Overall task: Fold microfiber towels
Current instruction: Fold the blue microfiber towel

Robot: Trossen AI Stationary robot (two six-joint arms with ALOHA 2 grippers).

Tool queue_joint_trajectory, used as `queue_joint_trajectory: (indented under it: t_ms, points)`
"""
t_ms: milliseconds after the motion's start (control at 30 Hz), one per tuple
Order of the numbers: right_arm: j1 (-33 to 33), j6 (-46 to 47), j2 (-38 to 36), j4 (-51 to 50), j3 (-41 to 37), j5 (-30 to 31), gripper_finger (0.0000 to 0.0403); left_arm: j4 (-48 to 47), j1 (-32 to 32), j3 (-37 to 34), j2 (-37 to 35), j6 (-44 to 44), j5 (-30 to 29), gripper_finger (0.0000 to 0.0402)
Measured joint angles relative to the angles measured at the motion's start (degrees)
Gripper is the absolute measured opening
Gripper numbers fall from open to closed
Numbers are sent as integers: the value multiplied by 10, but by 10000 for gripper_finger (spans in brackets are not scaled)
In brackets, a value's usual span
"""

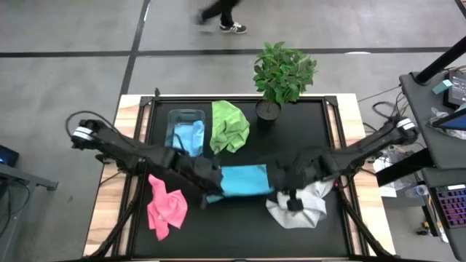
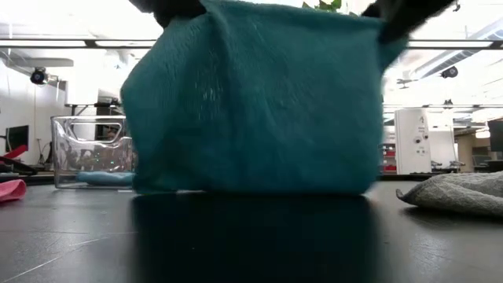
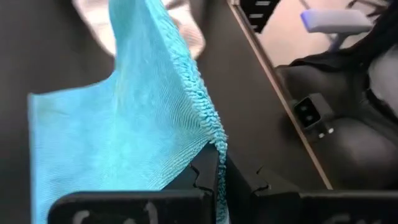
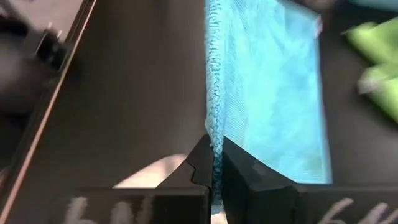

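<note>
A light blue towel [image 1: 244, 180] is held up between my two grippers at the table's middle. In the low view it hangs as a sheet [image 2: 251, 102]. My left gripper [image 1: 211, 178] is shut on its left end and my right gripper [image 1: 280, 178] on its right end. A pink towel [image 1: 166, 207] lies crumpled at the near left. A grey-white towel [image 1: 298, 207] lies at the near right. A lime green towel [image 1: 229, 127] lies at the far middle. A second light blue towel [image 1: 191, 137] lies in the clear bin [image 1: 186, 116]. My left gripper pinches the towel's hemmed edge [image 3: 214, 140] at its upper left corner between its two fingers. The towel hangs below, its lower part on the table [image 2: 236, 189]. My right gripper pinches the hemmed edge [image 4: 214, 134] at the upper right corner between its two fingers. The top edge [image 2: 299, 12] runs across between the two grippers.
A green potted plant [image 1: 282, 73] stands at the table's far edge, right of the lime towel. The clear bin stands at the far left. A person's legs [image 1: 222, 16] pass on the floor beyond the table. Bare black table top [image 1: 240, 233] lies near the front edge.
</note>
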Motion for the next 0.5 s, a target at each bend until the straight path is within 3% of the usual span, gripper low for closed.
queue_joint_trajectory:
  t_ms: [100,233,500]
  points:
    - [33,39,44,24,-7,0,8,62,-23,-11,48,-33,0,0]
    - [58,80,101,62,-8,-16,9,71,-42,-6,112,-35,9,12]
    - [60,124,168,73,-4,-124,37,73,-46,5,165,-66,124,109]
